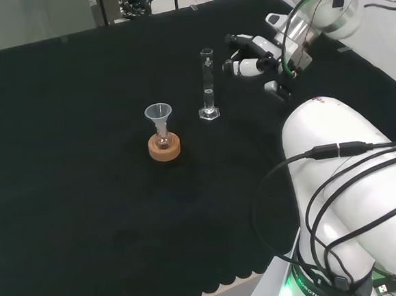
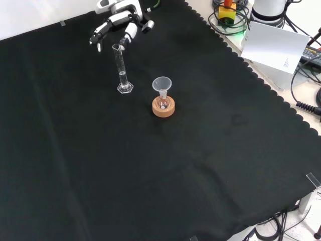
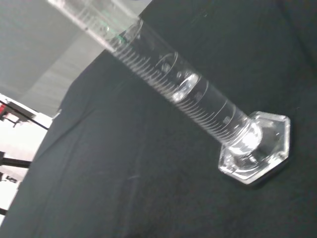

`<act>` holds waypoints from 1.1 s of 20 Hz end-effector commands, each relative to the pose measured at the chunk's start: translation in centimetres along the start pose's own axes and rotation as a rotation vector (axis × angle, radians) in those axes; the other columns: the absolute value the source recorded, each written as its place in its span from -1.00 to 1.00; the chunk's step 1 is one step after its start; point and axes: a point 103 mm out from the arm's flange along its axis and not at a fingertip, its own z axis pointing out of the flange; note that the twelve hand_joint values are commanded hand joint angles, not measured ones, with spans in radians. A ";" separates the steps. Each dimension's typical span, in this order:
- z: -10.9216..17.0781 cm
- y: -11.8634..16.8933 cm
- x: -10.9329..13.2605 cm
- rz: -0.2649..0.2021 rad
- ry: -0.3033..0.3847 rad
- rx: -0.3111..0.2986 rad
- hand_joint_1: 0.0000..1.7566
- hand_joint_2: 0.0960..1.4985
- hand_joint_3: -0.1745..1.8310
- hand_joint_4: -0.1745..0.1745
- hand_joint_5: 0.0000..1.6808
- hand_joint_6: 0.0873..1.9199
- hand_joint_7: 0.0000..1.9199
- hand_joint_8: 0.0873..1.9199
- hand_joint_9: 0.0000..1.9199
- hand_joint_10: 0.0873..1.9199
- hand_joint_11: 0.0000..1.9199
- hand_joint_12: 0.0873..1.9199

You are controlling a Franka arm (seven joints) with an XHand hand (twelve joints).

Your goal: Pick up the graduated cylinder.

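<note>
Looks like a tall, skinny clear graduated cylinder (image 1: 209,84) standing upright mid-cloth at about 1 o'clock from the cork stand (image 1: 164,148) in the head view, probably light, slick and tippy, so best grabbed mid-tube, with the hand (image 1: 256,56) at its 3 o'clock, fingers spread, empty.

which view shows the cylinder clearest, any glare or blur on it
Wrist view: the cylinder is clearest, with graduations readable as lines, bright glints on its hexagonal base, and its upper end blurred. Head view: it is thin and faint against the black cloth. Front view: faint too, with the hand just behind its top.
</note>
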 end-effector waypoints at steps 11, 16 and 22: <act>3.4 1.8 -0.5 -0.094 0.134 -0.034 0.13 0.31 -1.00 -0.12 -0.48 -1.00 -0.62 -0.42 -0.39 -0.46 -0.69 0.35; 3.8 1.9 -0.5 -0.165 0.154 0.000 0.14 0.31 -1.00 -0.11 -0.46 -1.00 -0.59 -0.42 -0.35 -0.46 -0.68 0.35; 3.8 1.3 -0.8 -0.200 0.150 0.028 0.15 0.31 -1.00 -0.11 -0.45 -1.00 -0.58 -0.42 -0.34 -0.47 -0.67 0.35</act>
